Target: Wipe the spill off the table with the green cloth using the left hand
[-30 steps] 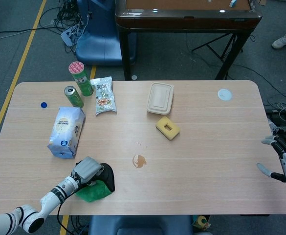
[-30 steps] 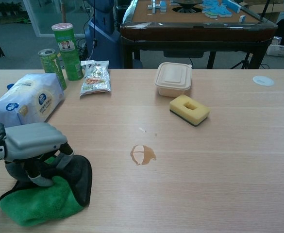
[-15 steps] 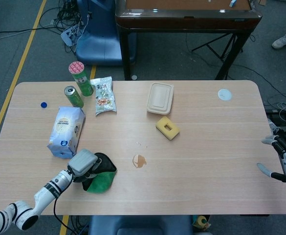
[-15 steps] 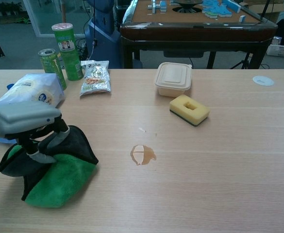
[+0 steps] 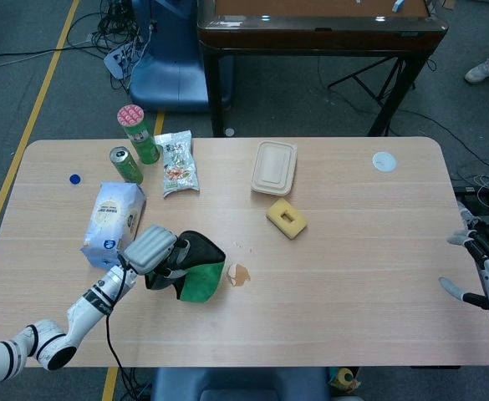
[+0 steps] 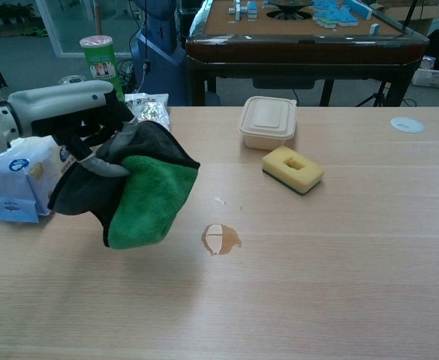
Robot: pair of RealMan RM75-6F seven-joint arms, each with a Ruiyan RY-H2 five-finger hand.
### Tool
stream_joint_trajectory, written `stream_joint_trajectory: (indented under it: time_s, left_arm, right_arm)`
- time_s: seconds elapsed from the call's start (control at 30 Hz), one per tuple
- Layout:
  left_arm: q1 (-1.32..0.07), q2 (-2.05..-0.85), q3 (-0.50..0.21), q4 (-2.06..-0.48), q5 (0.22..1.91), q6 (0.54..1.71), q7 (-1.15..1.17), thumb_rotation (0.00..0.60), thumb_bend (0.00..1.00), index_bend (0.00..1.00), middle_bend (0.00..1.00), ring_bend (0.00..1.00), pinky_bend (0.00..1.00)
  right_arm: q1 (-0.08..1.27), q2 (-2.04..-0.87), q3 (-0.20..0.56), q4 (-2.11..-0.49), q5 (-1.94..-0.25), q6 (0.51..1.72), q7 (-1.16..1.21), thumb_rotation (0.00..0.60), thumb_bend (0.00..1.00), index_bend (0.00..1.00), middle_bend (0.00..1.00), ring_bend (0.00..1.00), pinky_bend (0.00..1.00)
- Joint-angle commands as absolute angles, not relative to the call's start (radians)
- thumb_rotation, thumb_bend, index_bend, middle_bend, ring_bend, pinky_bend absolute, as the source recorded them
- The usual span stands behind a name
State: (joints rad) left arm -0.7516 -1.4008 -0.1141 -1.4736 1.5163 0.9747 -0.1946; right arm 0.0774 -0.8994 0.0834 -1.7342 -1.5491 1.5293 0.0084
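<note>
My left hand (image 5: 155, 251) (image 6: 73, 112) grips the green cloth (image 5: 198, 277) (image 6: 144, 199), which has a dark backing and hangs in the air above the table. The cloth dangles just left of the small brown spill (image 5: 239, 275) (image 6: 220, 239) on the wooden table (image 5: 361, 251). My right hand (image 5: 488, 276) hovers at the table's right edge with its fingers apart and nothing in it; the chest view does not show it.
A white wipes pack (image 5: 113, 224) (image 6: 16, 176) lies just behind the left hand. A green can (image 5: 125, 164), a green tube (image 5: 138, 134), a snack bag (image 5: 177, 163), a lidded container (image 5: 274, 167) and a yellow sponge (image 5: 287, 218) stand further back.
The left hand has lifted the cloth off the table and carried it right and forward, towards the spill. The right hand has not moved.
</note>
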Motion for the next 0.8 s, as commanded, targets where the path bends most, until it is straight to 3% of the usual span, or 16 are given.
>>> stream_joint_trajectory:
  time_s: [0.03, 0.8]
  left_arm:
    - [-0.787, -1.443, -0.118, -1.432, 1.538, 0.954, -0.241, 0.6, 0.31, 0.69, 0.77, 0.78, 1.0]
    - [-0.982, -1.764, -0.117, -1.107, 1.55, 0.801, -0.236, 0.6, 0.3, 0.65, 0.73, 0.74, 0.99]
  right_arm:
    - [0.08, -0.9, 0.084, -1.735, -1.545, 1.523, 0.005, 0.6, 0.22, 0.33, 0.31, 0.21, 0.25]
    - [0.091, -0.904, 0.09, -1.74, -1.511, 1.492, -0.017, 0.6, 0.22, 0.33, 0.31, 0.21, 0.25]
